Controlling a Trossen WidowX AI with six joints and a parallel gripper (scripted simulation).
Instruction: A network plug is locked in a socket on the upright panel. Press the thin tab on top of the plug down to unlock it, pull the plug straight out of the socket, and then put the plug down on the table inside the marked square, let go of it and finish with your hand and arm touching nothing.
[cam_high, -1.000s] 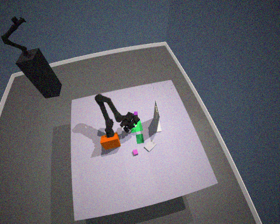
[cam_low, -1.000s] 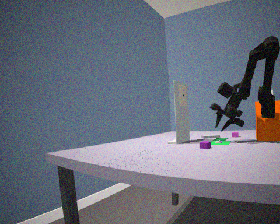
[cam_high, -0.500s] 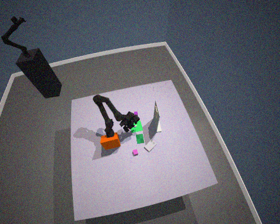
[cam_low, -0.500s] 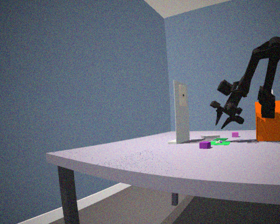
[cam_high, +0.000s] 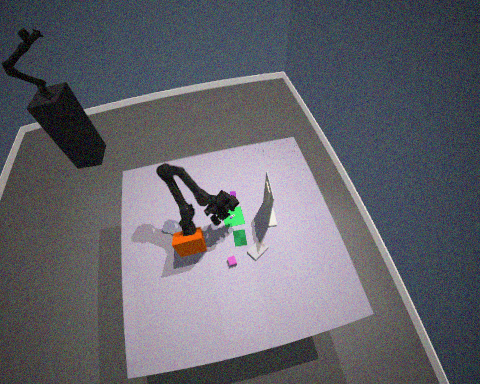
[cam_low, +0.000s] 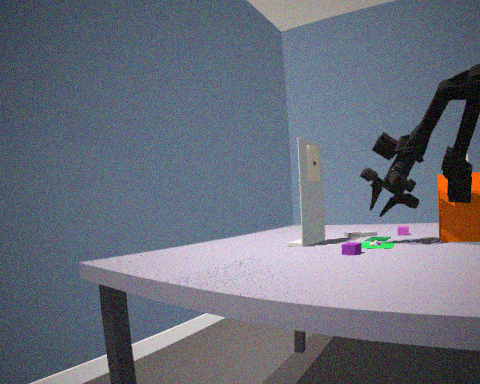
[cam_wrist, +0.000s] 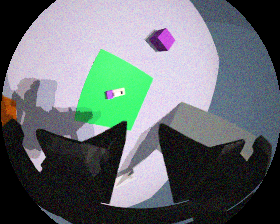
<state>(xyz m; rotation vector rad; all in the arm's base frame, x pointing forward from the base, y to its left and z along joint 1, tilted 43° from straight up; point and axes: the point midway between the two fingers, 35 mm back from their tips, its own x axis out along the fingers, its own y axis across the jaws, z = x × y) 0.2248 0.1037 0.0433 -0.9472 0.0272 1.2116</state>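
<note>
While the bright green square (cam_high: 237, 212) (cam_low: 387, 246) (cam_wrist: 135, 85) makes a handy landmark, the little plug (cam_high: 231, 216) (cam_low: 374, 243) (cam_wrist: 118, 93) is lying right inside it, a white blocky thing with a purple end and a small dark spot on the white part. Above the square hangs the gripper (cam_low: 376, 213) (cam_wrist: 143, 126), matte black with pointy, wedge-like fingers, standing apart with nothing between them, so it's let go and well off the plug. To one side of the square there's the upright panel (cam_high: 266, 212) (cam_low: 311, 195), a thin, flat, pale slab with a small dark hole in a beige plate near its top. Just beside the square sits a darker green patch (cam_high: 240, 238), flat too. A glossy-looking purple cube (cam_high: 233, 193) (cam_low: 351, 248) (cam_wrist: 162, 40) is near one edge, and a pink cube (cam_high: 232, 261) (cam_low: 403, 230) is farther off, past the darker patch. Everything's on a pale lilac, speckly tabletop (cam_high: 190, 310) (cam_low: 260, 270) (cam_wrist: 60, 55).
</note>
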